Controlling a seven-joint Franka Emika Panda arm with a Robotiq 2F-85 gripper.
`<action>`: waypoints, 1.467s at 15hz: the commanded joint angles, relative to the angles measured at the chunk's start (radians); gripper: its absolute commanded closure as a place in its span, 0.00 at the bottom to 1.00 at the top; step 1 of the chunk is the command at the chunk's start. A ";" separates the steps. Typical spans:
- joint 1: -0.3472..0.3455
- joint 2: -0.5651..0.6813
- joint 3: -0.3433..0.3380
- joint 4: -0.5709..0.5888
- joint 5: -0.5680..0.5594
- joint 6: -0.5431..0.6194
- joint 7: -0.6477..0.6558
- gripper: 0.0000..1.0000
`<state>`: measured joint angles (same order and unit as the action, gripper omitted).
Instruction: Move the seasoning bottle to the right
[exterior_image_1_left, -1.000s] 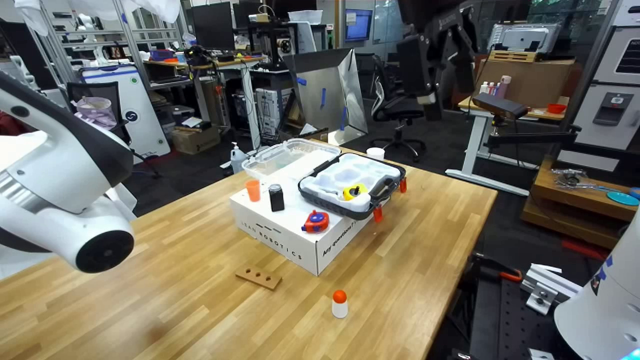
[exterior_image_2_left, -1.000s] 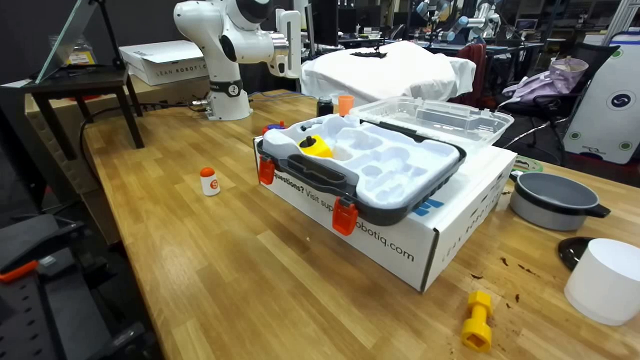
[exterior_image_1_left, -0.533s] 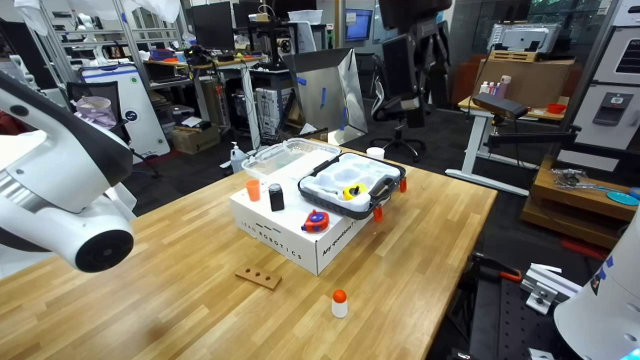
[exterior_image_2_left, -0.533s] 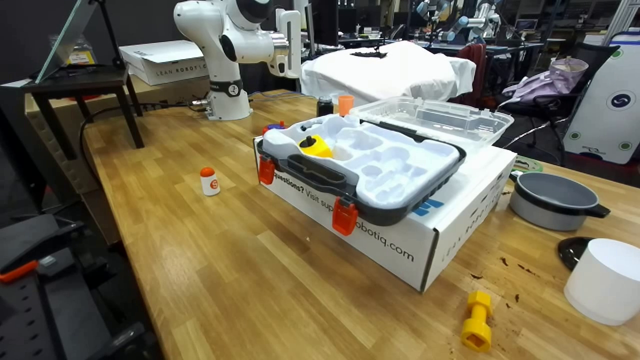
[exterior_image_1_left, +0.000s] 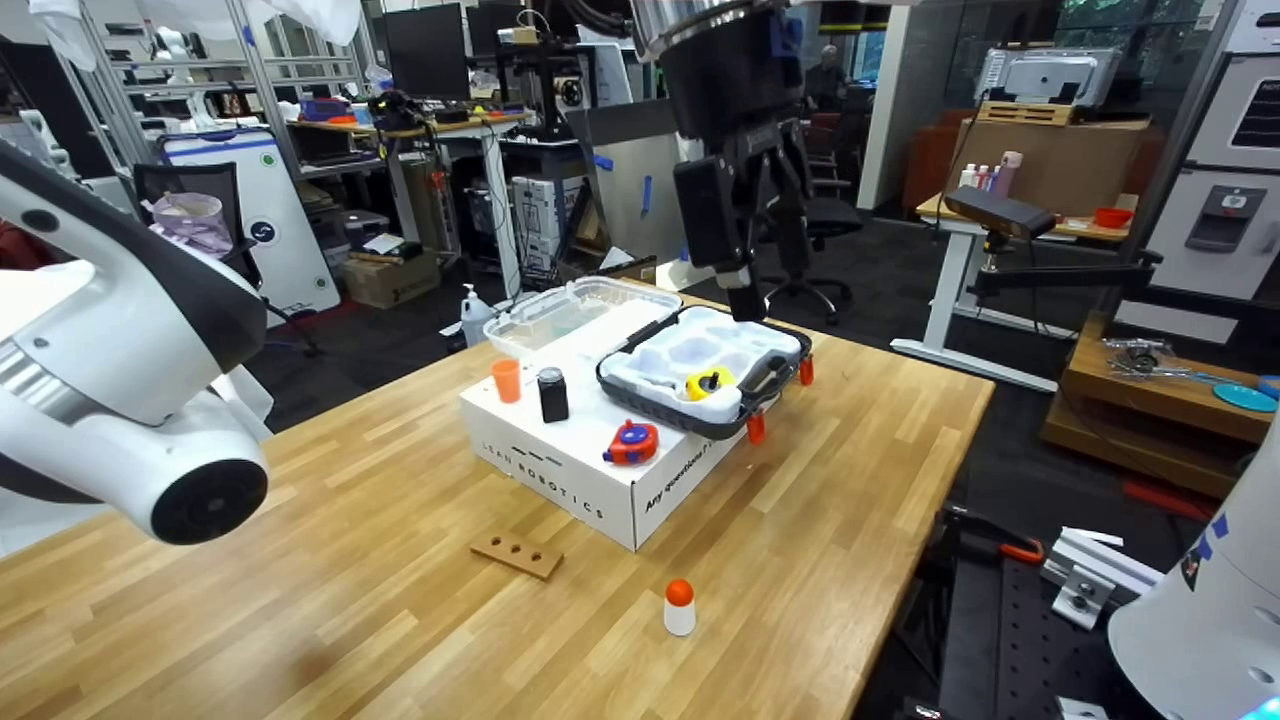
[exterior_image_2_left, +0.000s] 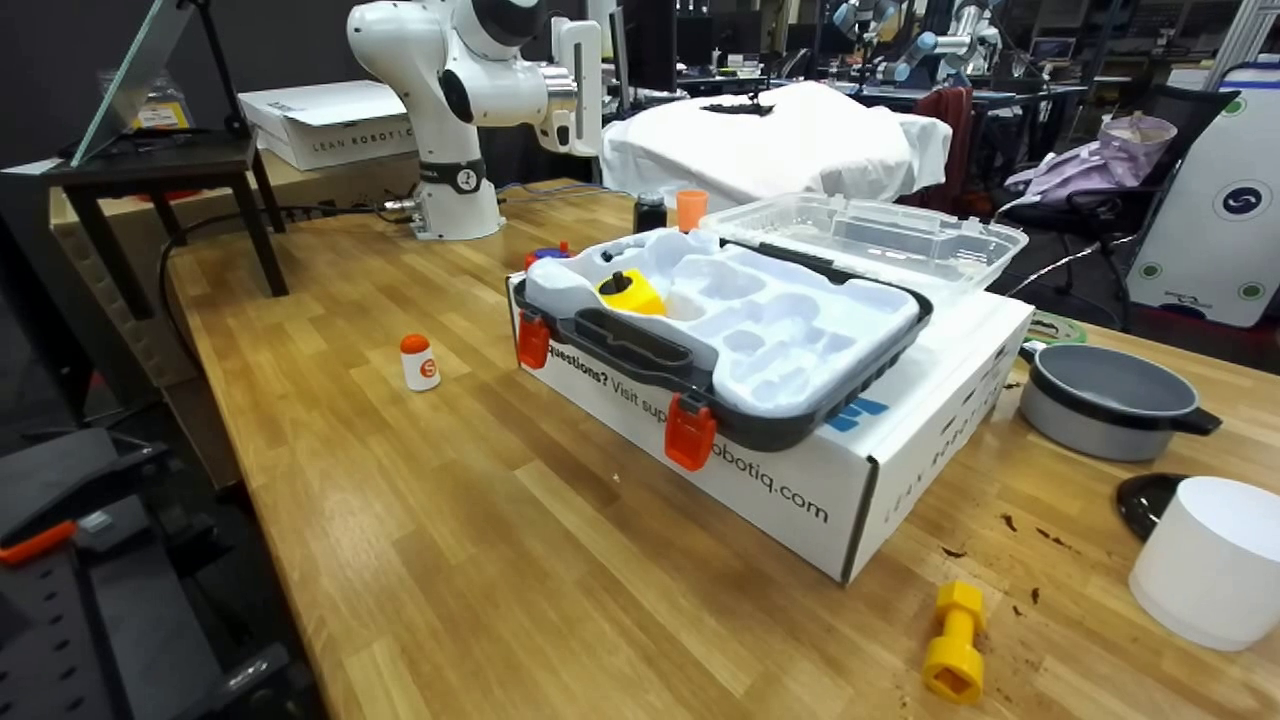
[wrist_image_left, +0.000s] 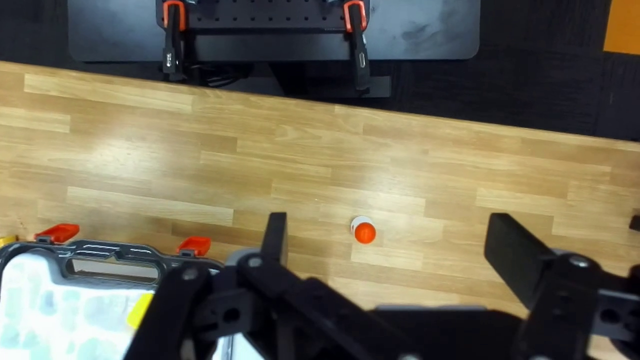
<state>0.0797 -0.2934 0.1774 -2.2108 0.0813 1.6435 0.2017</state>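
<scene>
Seasoning bottle (exterior_image_1_left: 679, 612), capped orange-red, stood upright on wooden surface (exterior_image_1_left: 800, 560), apart from white box (exterior_image_1_left: 560, 478) and brown three-holed strip (exterior_image_1_left: 516, 556). Open case (exterior_image_2_left: 790, 345) lay on box. Pincer (wrist_image_left: 390, 231) hung above surface, fingers (wrist_image_left: 275, 240) spread wide, grip empty; in wrist view, bottle showed between them.

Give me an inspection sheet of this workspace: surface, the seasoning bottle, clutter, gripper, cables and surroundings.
Surface: wooden table; dark flecks near the yellow bolt.
Job's things: seasoning bottle upright on the table, orange cap on, not held.
Clutter: white box bearing an open case, orange cup, black jar and red-blue gadget; grey pot, white cup and holed block on the table.
Gripper: open, above the table, holding nothing.
Cables: black cable beside the white arm; nothing seen near the seasoning bottle.
Surroundings: purple bag on a chair, white sheet, monitor.
</scene>
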 joint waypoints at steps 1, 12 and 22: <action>0.010 -0.001 -0.009 0.004 -0.003 -0.002 0.002 0.00; 0.027 0.003 -0.012 0.002 0.058 0.183 -0.071 0.00; 0.054 0.095 0.000 -0.020 -0.007 0.340 -0.049 0.00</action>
<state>0.1264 -0.1996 0.1842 -2.2328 0.0756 1.9855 0.1512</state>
